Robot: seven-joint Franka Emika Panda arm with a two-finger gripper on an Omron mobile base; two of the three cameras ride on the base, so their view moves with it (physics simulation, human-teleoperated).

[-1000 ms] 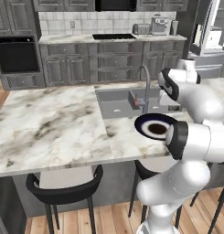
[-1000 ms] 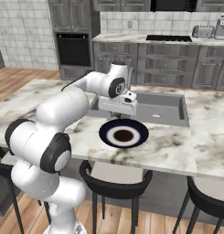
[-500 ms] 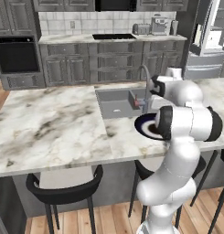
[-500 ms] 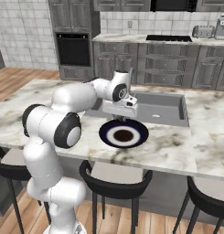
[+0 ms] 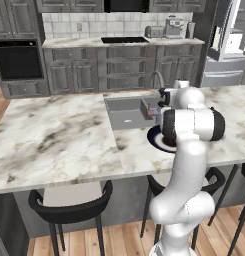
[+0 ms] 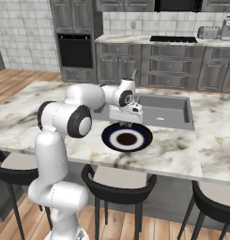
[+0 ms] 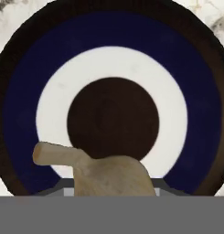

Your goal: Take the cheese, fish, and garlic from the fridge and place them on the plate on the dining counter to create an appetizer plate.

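Garlic (image 7: 111, 176) is held in the narrowly set pincer (image 6: 127, 123), hung directly above the plate (image 7: 22, 96) on the bench (image 6: 182, 154), stem pointed sideways across the pale ring, so a straight drop is judged enough.

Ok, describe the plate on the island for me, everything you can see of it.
The plate is round and lies flat on the marble dining counter, just in front of the sink. It has a dark rim, a navy band, a white ring and a dark brown centre, looking glazed. Nothing lies on it yet. In the hand view a pale, stemmed garlic hangs above its white ring and brown centre.
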